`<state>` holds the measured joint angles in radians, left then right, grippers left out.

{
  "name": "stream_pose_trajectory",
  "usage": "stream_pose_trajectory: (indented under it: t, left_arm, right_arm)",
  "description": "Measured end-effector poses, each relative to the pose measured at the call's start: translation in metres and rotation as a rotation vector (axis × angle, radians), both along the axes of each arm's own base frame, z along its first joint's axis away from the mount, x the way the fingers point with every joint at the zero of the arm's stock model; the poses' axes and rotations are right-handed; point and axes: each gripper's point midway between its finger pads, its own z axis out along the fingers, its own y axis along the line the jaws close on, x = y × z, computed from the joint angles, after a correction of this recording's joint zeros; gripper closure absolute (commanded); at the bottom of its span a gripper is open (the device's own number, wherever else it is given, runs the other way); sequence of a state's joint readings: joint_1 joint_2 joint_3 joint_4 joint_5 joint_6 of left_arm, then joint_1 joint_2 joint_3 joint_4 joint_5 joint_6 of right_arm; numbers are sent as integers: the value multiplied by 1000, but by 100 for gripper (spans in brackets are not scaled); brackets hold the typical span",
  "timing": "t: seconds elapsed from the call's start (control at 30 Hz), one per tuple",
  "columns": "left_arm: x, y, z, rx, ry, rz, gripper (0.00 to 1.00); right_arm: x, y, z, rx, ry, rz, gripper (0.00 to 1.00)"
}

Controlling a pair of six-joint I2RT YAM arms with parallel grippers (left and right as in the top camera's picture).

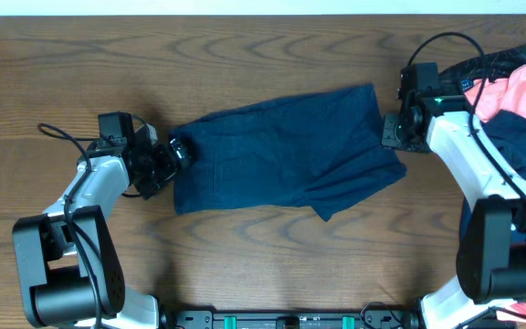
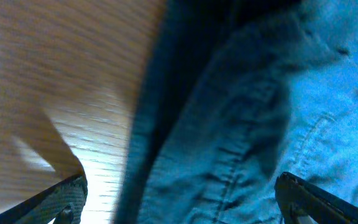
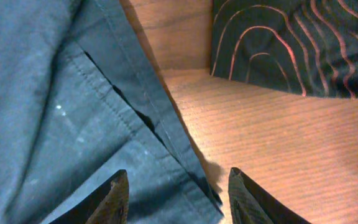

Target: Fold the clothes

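Dark blue shorts [image 1: 286, 151] lie spread flat across the middle of the wooden table. My left gripper [image 1: 173, 153] is open at the shorts' left edge, its fingers [image 2: 179, 196] straddling the waistband hem [image 2: 229, 155]. My right gripper [image 1: 393, 130] is open at the shorts' right edge; its fingers [image 3: 179, 193] straddle the hem corner of the cloth [image 3: 55, 112]. Neither gripper has closed on the fabric.
A pile of other clothes sits at the right edge: a pink garment [image 1: 519, 91], dark navy cloth [image 1: 523, 146] and a black cloth with pink curved lines [image 3: 291, 43]. Bare wooden table [image 1: 245, 265] surrounds the shorts.
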<state>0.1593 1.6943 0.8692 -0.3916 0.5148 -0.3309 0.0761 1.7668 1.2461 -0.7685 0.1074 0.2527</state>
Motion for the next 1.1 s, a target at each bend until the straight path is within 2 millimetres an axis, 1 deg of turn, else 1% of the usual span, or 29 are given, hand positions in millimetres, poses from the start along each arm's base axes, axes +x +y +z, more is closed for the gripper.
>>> stream_pose_trajectory:
  t: [0.13, 0.23, 0.33, 0.47, 0.53, 0.63, 0.67, 0.73, 0.8, 0.83, 0.87, 0.97, 1.0, 1.07, 1.1]
  left_arm:
    - [-2, 2, 4, -35, -12, 2, 2]
    - [-10, 9, 6, -57, -8, 31, 2]
    - [-10, 11, 11, -64, -22, 41, 2]
    - [-11, 3, 10, -72, -19, 16, 2]
    - [-11, -4, 5, -74, -9, -4, 2]
    - [-7, -18, 3, -97, -12, -44, 2]
    - [-5, -22, 4, -105, -15, -57, 7]
    - [-2, -31, 2, -120, -15, -82, 28]
    - [-3, -38, -2, -128, -6, -106, 63]
    - [-4, -40, -6, -123, 0, -118, 85]
    - [-6, -40, -9, -124, 12, -121, 94]
    - [-15, -42, -17, -133, 47, -127, 94]
    - [-17, -42, -17, -133, 56, -125, 94]
    - [-24, -40, -17, -137, 90, -115, 94]
    - [-29, -39, -16, -139, 108, -110, 94]
  right_arm:
    - [-7, -1, -1, -4, 29, 0, 49]
    - [-9, -1, -2, -4, 35, 0, 49]
    - [-9, -1, -2, -5, 37, 0, 48]
    - [-12, -1, -3, -5, 50, 0, 48]
    - [-14, -1, -3, -6, 55, 0, 49]
    - [-15, -1, -3, -6, 60, 0, 48]
    - [-15, -1, -3, -6, 60, 0, 48]
    - [-15, -1, -3, -5, 62, 0, 48]
    - [-15, -1, -3, -2, 62, 2, 48]
    - [-14, 1, -3, 6, 60, 5, 49]
    - [-14, 3, -3, 15, 59, 11, 49]
    - [-13, 13, -3, 65, 57, 48, 56]
    - [-13, 17, -4, 85, 59, 67, 61]
    - [-14, 28, -3, 139, 62, 123, 79]
    - [-15, 35, -3, 171, 62, 151, 85]
